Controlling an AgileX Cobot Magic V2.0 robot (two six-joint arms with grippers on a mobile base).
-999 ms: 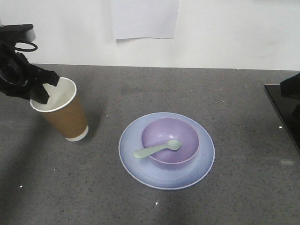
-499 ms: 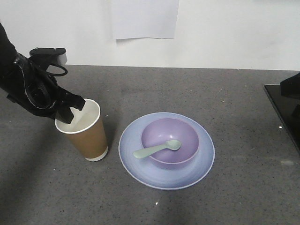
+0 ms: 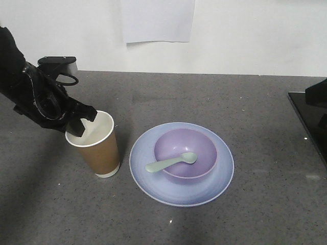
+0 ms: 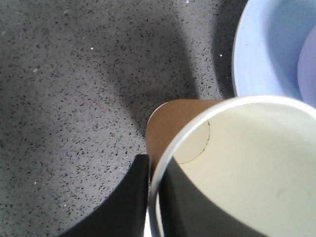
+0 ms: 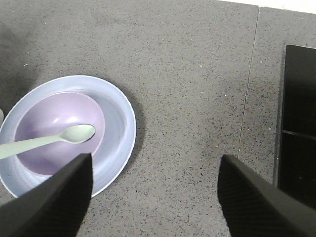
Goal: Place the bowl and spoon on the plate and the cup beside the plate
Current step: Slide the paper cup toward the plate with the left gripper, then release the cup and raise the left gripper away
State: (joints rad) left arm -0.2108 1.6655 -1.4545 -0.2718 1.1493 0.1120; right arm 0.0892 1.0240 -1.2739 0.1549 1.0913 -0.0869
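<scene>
Left of center in the front view, the cup point(image 3: 95, 146) is tilted, its base at the grey tabletop point(image 3: 245, 102), just beside the plate's point(image 3: 217, 179) left edge. One finger of the left end effector point(image 3: 80, 125) sits inside the cup's rim and one outside, pinching its wall. At frame center, the bowl point(image 3: 199, 145) rests on the plate, with the spoon point(image 3: 171, 163) lying across it. Seen from its wrist camera, the right end effector point(image 5: 150, 190) hangs wide open and empty.
</scene>
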